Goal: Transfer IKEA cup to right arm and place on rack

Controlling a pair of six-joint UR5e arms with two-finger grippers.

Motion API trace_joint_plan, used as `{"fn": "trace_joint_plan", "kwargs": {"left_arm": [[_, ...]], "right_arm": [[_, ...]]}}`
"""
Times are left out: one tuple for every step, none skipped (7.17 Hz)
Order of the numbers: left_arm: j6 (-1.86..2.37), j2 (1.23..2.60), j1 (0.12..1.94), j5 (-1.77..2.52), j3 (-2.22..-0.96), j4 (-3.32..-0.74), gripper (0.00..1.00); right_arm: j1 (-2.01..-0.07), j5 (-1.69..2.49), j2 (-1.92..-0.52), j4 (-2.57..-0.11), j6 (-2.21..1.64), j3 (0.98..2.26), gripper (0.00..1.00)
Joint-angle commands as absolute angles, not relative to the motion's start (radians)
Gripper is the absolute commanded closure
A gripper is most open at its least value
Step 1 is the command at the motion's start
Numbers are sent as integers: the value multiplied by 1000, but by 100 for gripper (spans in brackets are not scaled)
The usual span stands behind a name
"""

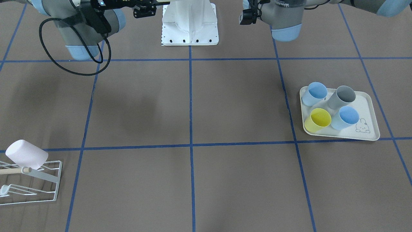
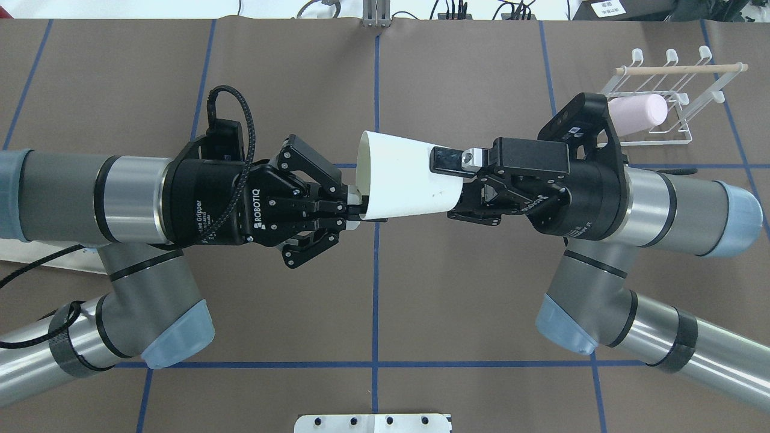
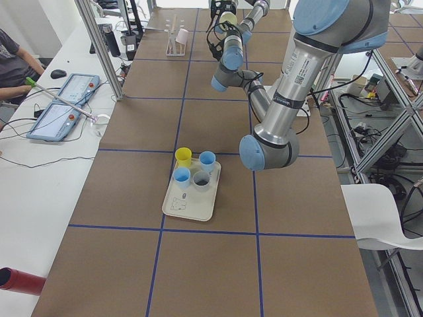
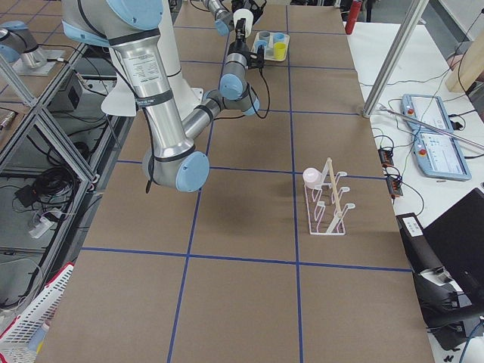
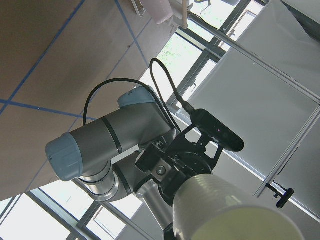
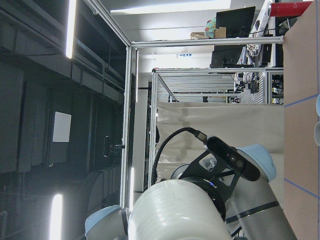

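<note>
IKEA cup (image 2: pixel 403 183): one, white, lying sideways in mid-air between two grippers over the table's middle.
Two arms meet there: the left gripper (image 2: pixel 355 209) is pinched on the cup's rim, while the right gripper (image 2: pixel 450 187) straddles its narrow base, lower finger hidden, so I cannot tell whether it grips. One tray (image 1: pixel 370 119) carries four cups (image 1: pixel 346 117): two blue, one grey, one yellow. One rack (image 2: pixel 677 129) holds one pink cup (image 2: pixel 640 113).

Smooth matt white plastic cup (image 2: pixel 403 183); matt black left tool (image 2: pixel 355 211) and right tool (image 2: pixel 452 185); right arm (image 2: pixel 649 192) in satin metal with pale blue plastic caps; white coated-wire rack (image 2: pixel 677 99), bare wooden rod (image 2: pixel 680 69); matt brown tabletop (image 2: pixel 481 300).
</note>
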State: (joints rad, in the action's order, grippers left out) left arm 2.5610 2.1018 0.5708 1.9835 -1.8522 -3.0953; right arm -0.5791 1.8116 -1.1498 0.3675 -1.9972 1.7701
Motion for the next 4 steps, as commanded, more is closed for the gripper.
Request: {"fn": "trace_joint_plan", "kwargs": {"left_arm": [[2559,2102,571,1983,-1851,-3096,100],[2554,2100,572,1982,-1853,-3096,52],[2553,2097,577,1936,-1867,-3099,1],[2550,2094,600,1933,-1879,-3094,0]], "right_arm": [[-578,1812,-1150,370,-1997,1769,70],[-578,1812,-1150,370,-1996,1767,76],[-580,1812,-1152,370,-1996,1769,78],[-581,1810,-1157,379,-1996,1766,78]]}}
